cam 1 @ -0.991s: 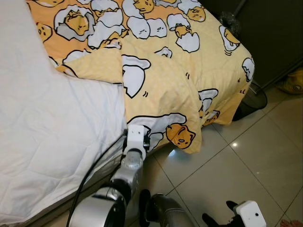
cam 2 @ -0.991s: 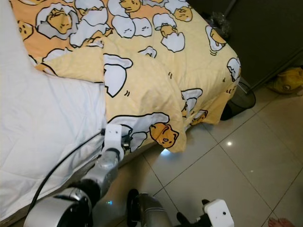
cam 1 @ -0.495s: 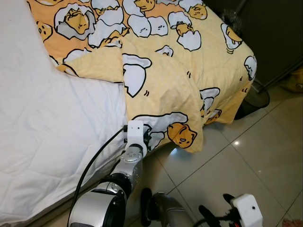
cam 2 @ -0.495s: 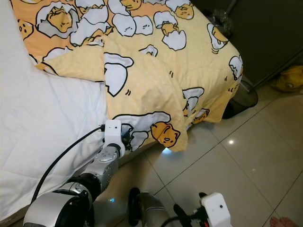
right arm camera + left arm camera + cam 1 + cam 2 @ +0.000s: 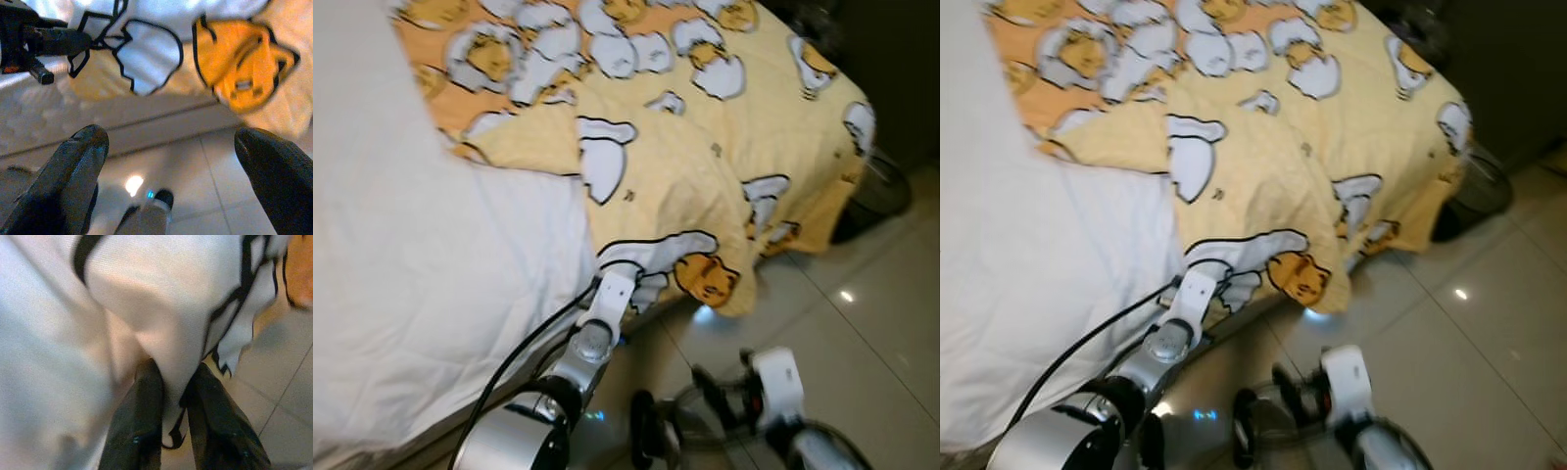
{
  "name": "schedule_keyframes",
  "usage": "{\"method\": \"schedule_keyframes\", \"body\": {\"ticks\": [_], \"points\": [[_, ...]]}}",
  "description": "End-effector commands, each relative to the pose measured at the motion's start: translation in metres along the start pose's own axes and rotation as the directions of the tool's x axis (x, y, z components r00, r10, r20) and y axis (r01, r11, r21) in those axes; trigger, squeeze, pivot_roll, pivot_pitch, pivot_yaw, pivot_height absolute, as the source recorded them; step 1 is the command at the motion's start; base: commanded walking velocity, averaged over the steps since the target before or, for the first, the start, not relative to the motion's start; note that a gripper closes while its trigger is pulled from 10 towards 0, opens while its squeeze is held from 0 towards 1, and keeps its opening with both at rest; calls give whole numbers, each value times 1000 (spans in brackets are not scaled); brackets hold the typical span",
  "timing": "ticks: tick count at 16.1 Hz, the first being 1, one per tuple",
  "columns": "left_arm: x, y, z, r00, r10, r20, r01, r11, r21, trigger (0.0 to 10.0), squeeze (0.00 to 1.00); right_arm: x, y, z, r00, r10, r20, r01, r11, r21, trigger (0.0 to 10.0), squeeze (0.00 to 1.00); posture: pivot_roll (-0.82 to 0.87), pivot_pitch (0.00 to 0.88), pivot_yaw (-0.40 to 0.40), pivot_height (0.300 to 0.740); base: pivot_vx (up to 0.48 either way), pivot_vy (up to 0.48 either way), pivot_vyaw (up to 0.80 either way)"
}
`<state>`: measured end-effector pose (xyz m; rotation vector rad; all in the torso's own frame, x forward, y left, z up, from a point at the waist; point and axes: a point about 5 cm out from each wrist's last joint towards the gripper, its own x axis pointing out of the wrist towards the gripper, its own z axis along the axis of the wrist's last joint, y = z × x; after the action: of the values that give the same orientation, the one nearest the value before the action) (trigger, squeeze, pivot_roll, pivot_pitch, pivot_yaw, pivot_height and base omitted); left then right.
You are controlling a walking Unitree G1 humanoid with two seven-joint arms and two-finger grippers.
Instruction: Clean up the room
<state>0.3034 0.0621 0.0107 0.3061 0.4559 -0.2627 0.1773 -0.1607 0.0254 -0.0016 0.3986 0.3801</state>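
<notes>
A yellow blanket (image 5: 690,147) printed with egg cartoons covers the far part of the bed and hangs over its side. My left gripper (image 5: 632,284) is tucked under the hanging edge near the white mattress. In the left wrist view its black fingers (image 5: 142,421) pinch a fold of the blanket (image 5: 166,323) between them. My right gripper (image 5: 720,375) hovers low over the floor just below the blanket's hanging corner (image 5: 239,63). Its fingers (image 5: 73,166) stand wide apart with nothing between them.
The white mattress (image 5: 421,294) fills the left side. Glossy beige floor tiles (image 5: 886,333) lie to the right. A dark mesh waste bin (image 5: 879,191) stands on the floor by the bed's far corner, with dark furniture behind it.
My right gripper has sunk a little and moved left toward the blanket's hanging corner. The left gripper stays at the blanket's edge. The camera has shifted and the picture is blurred.
</notes>
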Motion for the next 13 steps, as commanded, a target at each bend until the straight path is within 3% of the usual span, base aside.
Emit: {"method": "schedule_keyframes", "body": {"ticks": [1, 2, 6, 9, 11, 12, 13], "points": [[1, -5, 7, 1000, -22, 22, 22, 999, -30, 0, 0, -4, -5, -12, 999, -31, -42, 32, 999, 8, 10000, 0, -92, 167, -52, 732, 0, 0, 0], [2, -6, 12, 999, -33, 33, 36, 993, -113, 0, 0, -2, -7, -13, 999, -34, -42, 35, 999, 2, 10000, 0, -94, 153, -47, 732, 0, 0, 0], [3, -7, 22, 995, -68, 71, 78, 985, -151, 0, 0, 3, -11, -6, 998, -55, -4, 55, 998, -16, 10000, 0, -128, 142, -4, 732, 0, 0, 0], [-3, -13, 7, 980, -169, 104, 182, 975, -127, 0, 0, -5, -3, -7, 1000, -2, -13, 2, 1000, -19, 10000, 0, -135, 126, -2, 732, 0, 0, 0], [-10, -13, -6, 965, -223, 139, 236, 968, -85, 314, 0, -10, -7, -13, 999, 5, -37, -6, 999, -33, 10000, 0, -127, 116, -3, 732, 0, 0, 0], [-11, -11, -8, 966, -218, 141, 229, 971, -70, 2902, 0, -8, -9, -14, 999, -4, -41, 3, 1000, -27, 10000, 0, -115, 105, -5, 732, 0, 0, 0], [-12, -8, -10, 964, -220, 147, 235, 967, -98, 10000, 0, -7, -11, -15, 999, -11, -44, 10, 1000, -23, 10000, 0, -105, 97, -2, 732, 0, 0, 0]]}}
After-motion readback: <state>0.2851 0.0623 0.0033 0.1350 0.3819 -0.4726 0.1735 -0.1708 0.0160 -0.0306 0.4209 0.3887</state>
